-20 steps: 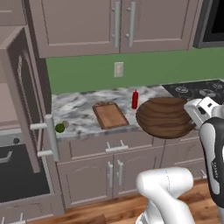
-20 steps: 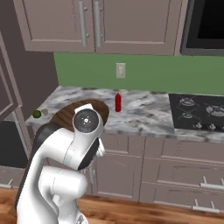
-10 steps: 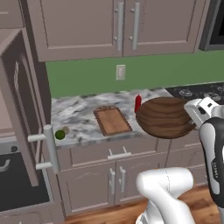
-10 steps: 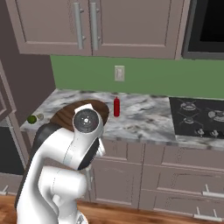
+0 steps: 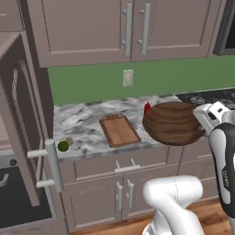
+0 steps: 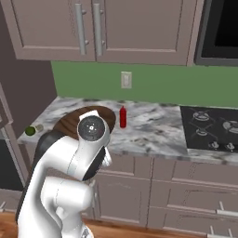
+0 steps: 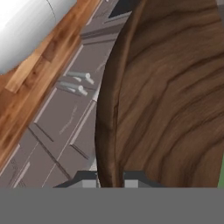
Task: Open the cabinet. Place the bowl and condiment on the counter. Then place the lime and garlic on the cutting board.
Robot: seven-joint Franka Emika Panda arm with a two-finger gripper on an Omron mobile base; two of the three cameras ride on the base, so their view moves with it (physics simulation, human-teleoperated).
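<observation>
The wide dark-brown wooden bowl (image 5: 172, 121) hangs over the right part of the marble counter (image 5: 85, 124), and my gripper (image 5: 202, 125) is shut on its right rim. In the hand view that rim runs between the two fingertips of the gripper (image 7: 109, 180), with the grained bowl (image 7: 175, 96) on the right. The red condiment (image 5: 147, 107) stands behind the bowl, half hidden; it shows whole as the condiment (image 6: 122, 116) in the right base view. The cutting board (image 5: 120, 130) lies bare left of the bowl. The lime (image 5: 63, 146) and garlic (image 5: 69, 141) lie side by side at the counter's left front corner. The cabinet door (image 5: 25, 133) stands open at the left.
The open door's bar handle (image 5: 51, 166) juts out below the counter's left end. A black stove (image 6: 214, 132) adjoins the counter on the right. Wall cabinets (image 5: 124, 27) hang above, with an outlet (image 5: 128, 77) on the green wall. My own arm (image 6: 76, 153) hides part of the bowl in the right base view.
The whole picture has shifted in both base views, so the camera has moved; the counter and open door look nearer. The bowl stays in the shut gripper.
</observation>
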